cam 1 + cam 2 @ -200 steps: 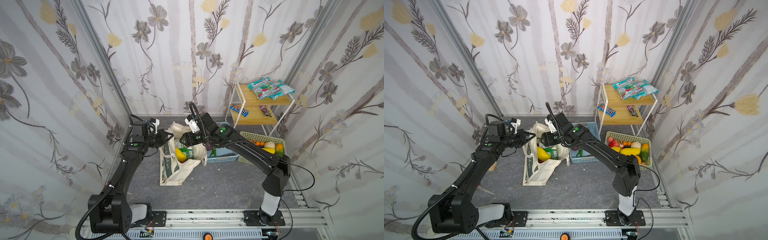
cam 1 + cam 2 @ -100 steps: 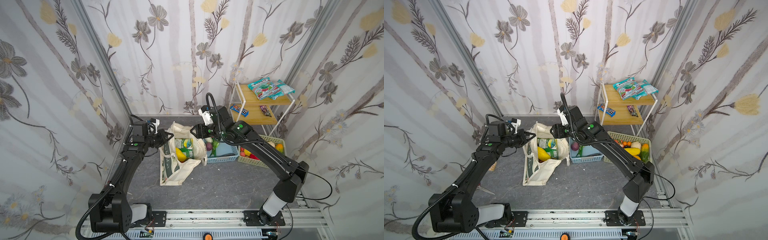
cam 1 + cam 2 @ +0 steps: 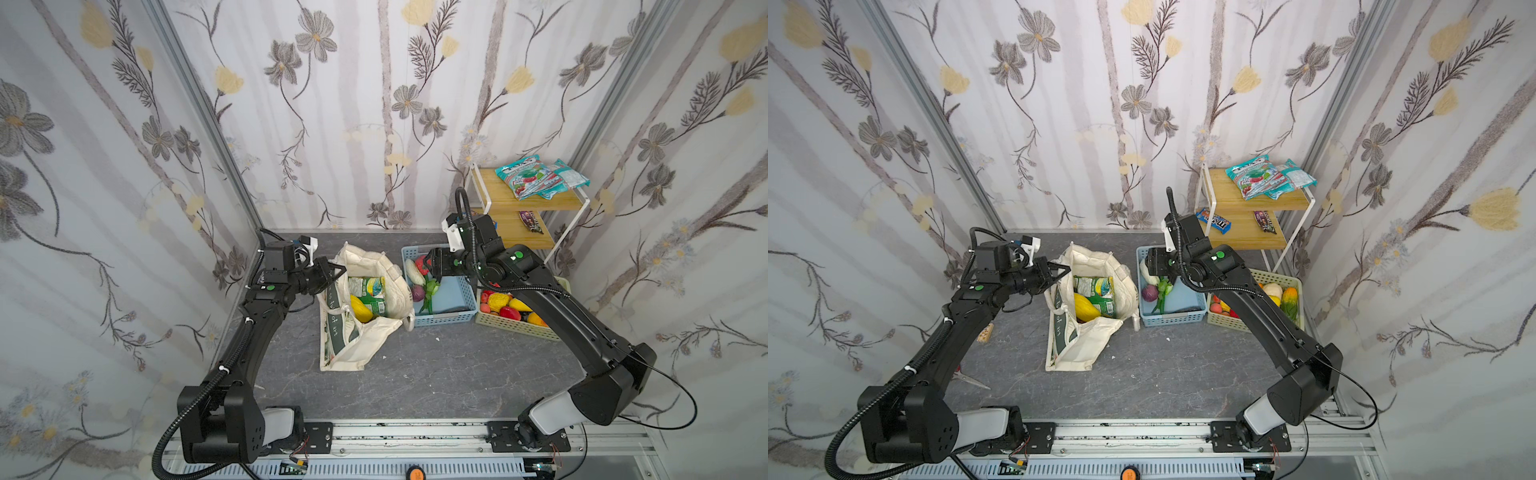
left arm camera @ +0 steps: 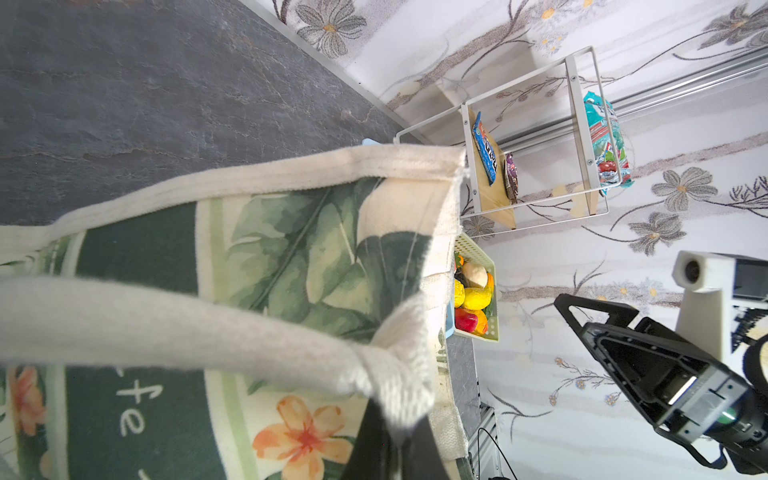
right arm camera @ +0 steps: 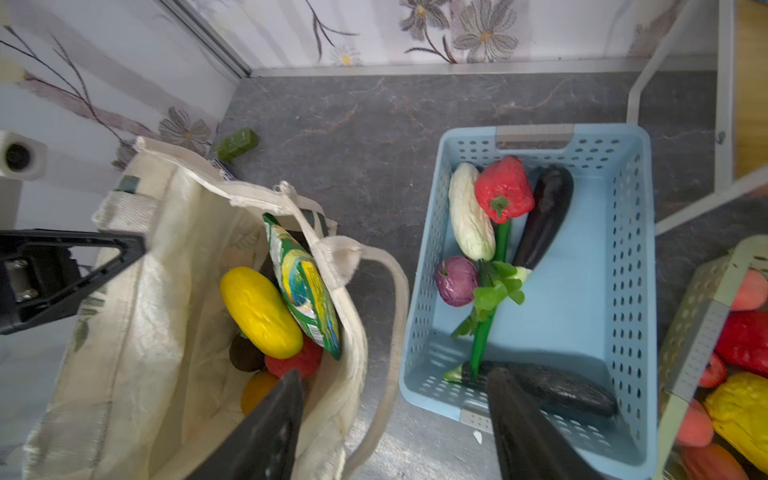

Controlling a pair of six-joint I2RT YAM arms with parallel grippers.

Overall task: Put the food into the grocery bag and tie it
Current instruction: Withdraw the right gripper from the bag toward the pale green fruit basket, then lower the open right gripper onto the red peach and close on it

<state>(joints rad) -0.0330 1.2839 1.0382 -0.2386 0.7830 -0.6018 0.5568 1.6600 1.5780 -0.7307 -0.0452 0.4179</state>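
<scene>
Right wrist view looks down into the grocery bag [image 5: 137,332], which stands open on the grey worktop [image 5: 374,124]. Inside it lie a yellow fruit [image 5: 259,311] and a green snack packet [image 5: 303,286] that leans on the bag's wall nearest the blue basket [image 5: 627,249]. Beneath them sit a red piece [image 5: 297,361], a brown piece [image 5: 245,353] and an orange piece [image 5: 255,388]. The right gripper [image 5: 390,436] hangs over the blue basket, jaws spread wide and empty. In both top views the left gripper [image 3: 328,276] is at the bag's opposite side, clamped tight on its rim beside a handle [image 4: 166,324].
</scene>
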